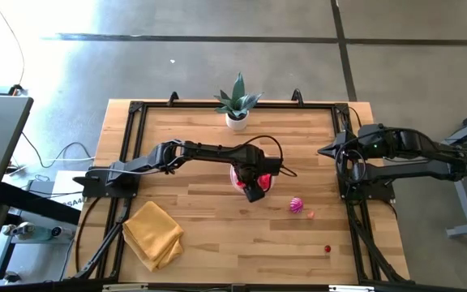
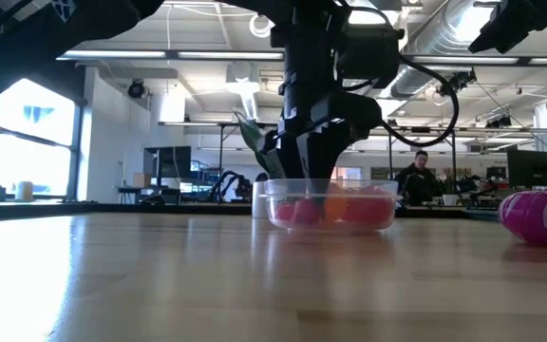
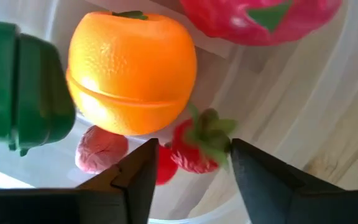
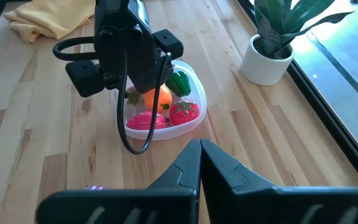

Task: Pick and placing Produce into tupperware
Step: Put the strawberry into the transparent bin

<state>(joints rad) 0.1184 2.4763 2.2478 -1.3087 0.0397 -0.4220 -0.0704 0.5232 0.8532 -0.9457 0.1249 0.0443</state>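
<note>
Left tool (image 3: 188,165) hanging over the tupperware (image 1: 242,183) mid-bench, pointing down into it, fingers (image 3: 138,177) standing apart, gripping nothing. Sitting between the fingertips, not visibly pinched: a small strawberry (image 3: 197,146) lying on the tub floor.

Sharing the tub in the left wrist view: orange (image 3: 132,68), green pepper (image 3: 20,87), big red piece with a green leaf (image 3: 260,18), small pinkish-red lump (image 3: 101,148). Touching or not — cannot tell for most.

Lying loose on the bench (image 1: 217,243), toward the right arm's side of the tub: striped magenta piece (image 1: 297,204), small pale pink piece (image 1: 310,215) just beside it, small red piece (image 1: 327,250) nearer the front edge.

Right tool (image 4: 199,162) parking at the bench's right edge, well apart from the tub, fingers pressing together, empty.

Also sitting on the bench: potted plant (image 1: 237,105) at the far edge, yellow cloth (image 1: 152,234) at front left.
</note>
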